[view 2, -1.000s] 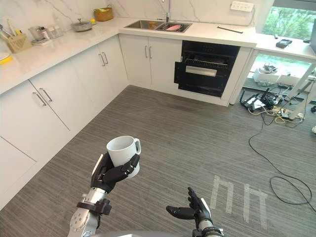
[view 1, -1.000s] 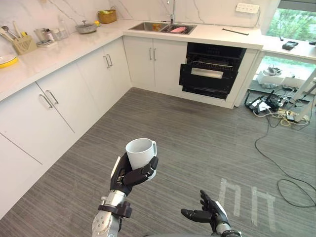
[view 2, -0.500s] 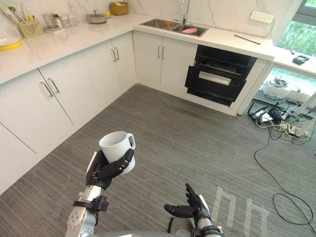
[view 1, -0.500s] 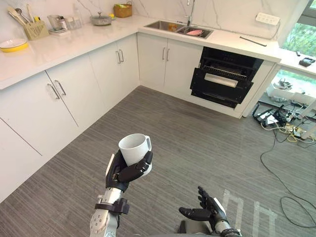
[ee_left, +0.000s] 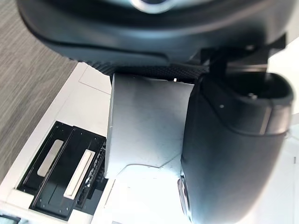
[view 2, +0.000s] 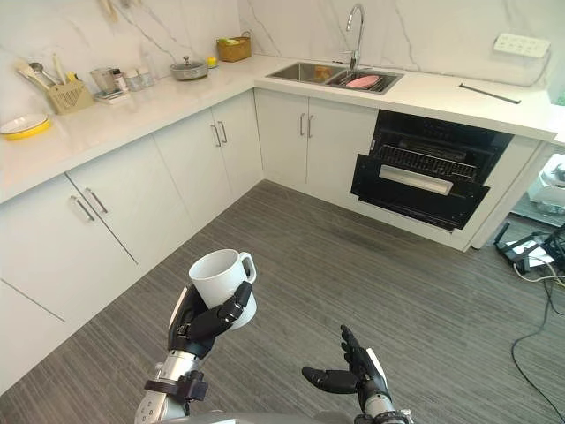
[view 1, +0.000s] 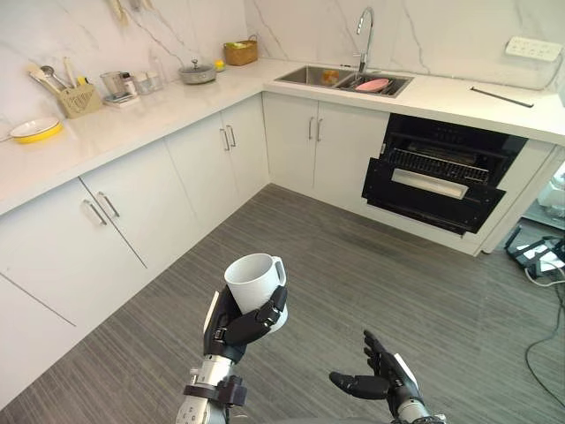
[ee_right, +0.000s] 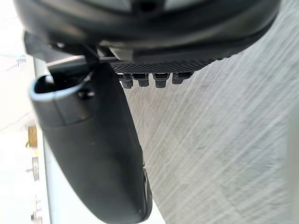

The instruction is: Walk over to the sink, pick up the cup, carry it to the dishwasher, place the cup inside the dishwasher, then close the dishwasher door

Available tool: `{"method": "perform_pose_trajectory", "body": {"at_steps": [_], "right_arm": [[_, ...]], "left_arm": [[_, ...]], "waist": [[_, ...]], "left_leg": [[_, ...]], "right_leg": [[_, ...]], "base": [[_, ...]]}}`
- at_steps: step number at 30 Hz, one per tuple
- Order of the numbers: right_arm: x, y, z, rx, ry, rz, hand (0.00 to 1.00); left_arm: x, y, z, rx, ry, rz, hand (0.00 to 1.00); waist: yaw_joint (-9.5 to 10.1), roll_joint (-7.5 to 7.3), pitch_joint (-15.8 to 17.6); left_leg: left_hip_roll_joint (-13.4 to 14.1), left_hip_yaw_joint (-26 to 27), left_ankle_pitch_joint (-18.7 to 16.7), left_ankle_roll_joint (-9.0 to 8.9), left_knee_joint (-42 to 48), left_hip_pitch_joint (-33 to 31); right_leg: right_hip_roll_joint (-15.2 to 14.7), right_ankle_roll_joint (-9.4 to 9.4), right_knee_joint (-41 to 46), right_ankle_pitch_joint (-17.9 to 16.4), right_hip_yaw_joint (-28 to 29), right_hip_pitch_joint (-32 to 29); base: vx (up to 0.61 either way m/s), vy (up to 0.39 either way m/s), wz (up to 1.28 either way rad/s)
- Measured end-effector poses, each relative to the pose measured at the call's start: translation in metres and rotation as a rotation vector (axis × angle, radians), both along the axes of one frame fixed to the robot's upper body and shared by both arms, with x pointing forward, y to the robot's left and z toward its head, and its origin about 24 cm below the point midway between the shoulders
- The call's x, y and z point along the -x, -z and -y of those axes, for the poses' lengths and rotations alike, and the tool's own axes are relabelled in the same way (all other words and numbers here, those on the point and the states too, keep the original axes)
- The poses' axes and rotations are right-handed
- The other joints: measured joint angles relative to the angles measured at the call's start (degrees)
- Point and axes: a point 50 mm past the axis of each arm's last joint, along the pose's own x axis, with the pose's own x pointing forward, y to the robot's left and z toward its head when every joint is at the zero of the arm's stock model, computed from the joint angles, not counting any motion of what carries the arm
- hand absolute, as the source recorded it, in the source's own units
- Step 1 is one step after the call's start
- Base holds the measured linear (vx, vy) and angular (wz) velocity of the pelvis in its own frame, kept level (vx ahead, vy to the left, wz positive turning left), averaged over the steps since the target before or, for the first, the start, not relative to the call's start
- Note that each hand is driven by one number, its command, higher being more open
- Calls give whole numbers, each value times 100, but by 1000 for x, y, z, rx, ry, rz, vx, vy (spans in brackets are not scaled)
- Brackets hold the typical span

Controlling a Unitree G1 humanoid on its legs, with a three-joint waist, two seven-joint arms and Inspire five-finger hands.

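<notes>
Mid-carry, by the look of it: picked up already, not yet placed. Gripping the cup [view 1: 255, 281] upright in the left hand [view 1: 231, 329], low and left of centre in the eye views, with fingers [view 1: 256, 320] and thumb clamped round its white wall and the handle turned toward the right of frame. Holding nothing in the right hand [view 1: 381, 382], low and right of centre, palm inward, with fingers apart and relaxed above the floor [view 1: 353, 256]. Facing the dishwasher [view 1: 441, 181] at upper right, well apart from both hands, under the counter just right of the sink [view 1: 340, 79] (door dropped part-way, seemingly). Next, probably: walking across the floor toward upper right with the cup kept level, then reaching in over the door to a rack. Likely needing the door lowered further first, perhaps with the free right hand. Hard to judge from here: the door's true angle, and any free room on the rack, no more than a thin wire band in the dark opening. Hidden behind the thumb in the left wrist view: a good part of the cup's wall. Out of sight in the eye views: the cup's base, behind the curled fingers. Too small to name: the sink's contents, apart from something pink.
</notes>
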Motion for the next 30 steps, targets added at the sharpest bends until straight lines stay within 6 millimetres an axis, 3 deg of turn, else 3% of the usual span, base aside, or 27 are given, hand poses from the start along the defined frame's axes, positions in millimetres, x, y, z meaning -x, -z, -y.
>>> {"method": "perform_pose_trajectory", "body": {"at_steps": [1,2,3,4,5,6,7,8,9,10,11,12,13,14,15,17,19,21,22,23,25,26,27,28,29,30], "right_arm": [[-2,0,0,-1,2,3,100],[-4,-1,0,4,9,8,100],[-7,-1,1,12,12,14,100],[-7,-1,2,15,13,14,100],[-7,0,4,23,10,4,100],[-5,2,4,24,0,-12,100],[-3,5,2,20,-4,-26,100],[-4,8,-2,12,-12,-41,100],[-3,10,-4,5,-10,-53,100],[2,12,-7,-5,-2,-68,100],[3,12,-8,-10,0,-74,100],[7,14,-11,-19,6,-91,100],[12,16,-12,-24,9,-108,100],[13,17,-13,-27,9,-111,100],[17,18,-17,-37,10,-121,100],[19,19,-20,-45,6,-126,100],[14,13,-20,-46,3,-80,100],[12,12,-20,-46,2,-68,100],[13,12,-19,-46,5,-70,100],[14,13,-19,-46,8,-75,100],[15,13,-20,-49,5,-75,100],[14,13,-16,-42,3,-78,100],[8,6,-9,-23,-24,-43,100],[5,4,-9,-19,-28,-29,100],[-2,1,-9,-17,-28,-4,100],[-6,-2,-10,-16,-29,16,100]], "left_arm": [[-2,-1,-1,0,-2,8,0],[-6,-5,-1,-4,5,25,0],[-9,-8,0,0,10,38,0],[-10,-10,1,3,13,44,0],[-11,-14,1,5,13,60,0],[-12,-18,1,7,5,72,0],[-12,-18,-1,3,1,74,0],[-13,-18,-4,1,-14,67,0],[-13,-15,-6,-7,-25,42,0],[-14,-15,-8,-16,-25,31,0],[-14,-15,-9,-21,-25,30,0],[-13,-14,-11,-29,-22,16,0],[-12,-12,-10,-30,-20,-3,0],[-11,-11,-11,-31,-26,-10,0],[-10,-10,-13,-32,-34,-14,0],[-11,-13,-12,-30,-31,-2,0],[-19,-24,-10,-40,-4,58,0],[-24,-26,-10,-54,10,73,0],[-27,-28,-9,-71,22,80,0],[-28,-28,-9,-75,30,83,0],[-22,-23,-13,-84,19,61,0],[-18,-16,-11,-79,19,32,0],[-12,-10,-9,-65,6,2,0],[-10,-9,-8,-61,4,-5,0],[-9,-7,-3,-51,14,-12,0],[-7,-6,4,-38,26,-15,0]], "waist": [[33,-36,22],[117,-151,92],[190,-201,124],[231,-191,128],[291,-178,136],[365,-153,121],[417,-174,86],[425,-284,57],[336,-361,32],[278,-547,-10],[266,-644,1],[261,-762,-8],[241,-742,11],[252,-704,38],[250,-567,80],[201,-459,54],[18,-393,24],[-95,-387,34],[-130,-390,45],[-126,-404,52],[-127,-512,50],[-135,-414,53],[-118,-215,41],[-117,-178,78],[-125,-85,203],[-93,29,272]], "left_leg": [[-136,44,20,-3,-328,-85],[-457,42,177,-9,-1031,-253],[-635,-9,638,-110,-1757,-485],[-648,-47,885,-143,-2072,-593],[-638,-144,1360,-227,-2569,-768],[-508,-145,1591,-219,-2705,-871],[-481,-100,1870,-120,-2367,-914],[-493,-22,1870,67,-1834,-999],[-543,39,1422,311,-1288,-1068],[-722,104,1063,419,-1062,-988],[-838,153,902,461,-976,-914],[-1033,207,621,516,-900,-711],[-1128,208,397,530,-949,-378],[-1147,203,312,528,-1029,-149],[-1209,168,275,538,-1506,478],[-1222,107,335,528,-2112,1051],[-1250,-68,414,509,-2790,1708],[-1260,-228,373,438,-2933,1926],[-1263,-347,326,355,-3026,2108],[-1293,-468,227,199,-3117,2353],[-1436,-556,-19,-62,-3090,2797],[-1336,-570,-112,-104,-2999,2912],[-1196,-532,-111,-106,-2660,2856],[-1118,-505,-111,-106,-2319,2726],[-871,-464,-79,-155,-1365,2431],[-545,-412,235,-235,-123,2012]], "right_leg": [[-66,7,-105,4,36,128],[-231,16,-326,9,109,367],[-326,22,-417,12,220,509],[-333,28,-437,8,290,568],[-324,190,-446,-86,449,719],[-300,376,-411,-332,642,914],[-338,405,-334,-523,733,999],[-491,469,-44,-688,832,1012],[-662,475,715,-712,879,838],[-976,639,1776,-579,951,421],[-1148,745,2290,-402,996,221],[-1435,819,3175,241,1023,-110],[-1579,821,3830,600,986,-339],[-1566,746,4082,454,926,-459],[-1400,691,4309,17,708,-730],[-1084,637,4153,-349,436,-1136],[-649,513,2892,-519,-47,-2017],[-493,484,2080,-354,-110,-2245],[-380,438,1372,-28,-105,-2314],[-250,327,577,533,-110,-2369],[-215,-353,340,1836,-67,-2372],[-190,-228,719,1840,-48,-2423],[-142,-204,949,1484,-105,-2418],[-115,-197,1026,1350,-110,-2401],[-33,-211,1047,1145,-158,-2207],[159,-277,1025,944,-186,-1942]], "base": [[623,37,-20],[486,77,-28],[474,93,-30],[465,152,-37],[478,230,-54],[488,269,-68],[505,304,-74],[520,325,-48],[659,401,-22],[566,342,3],[585,335,6],[584,315,-3],[678,359,-8],[667,328,-18],[530,244,-14],[482,189,0],[509,141,36],[399,45,47],[524,12,60],[660,-12,66],[678,-65,52],[611,-107,31],[555,-135,18],[527,-146,10],[597,-163,0],[491,-130,-19]]}}
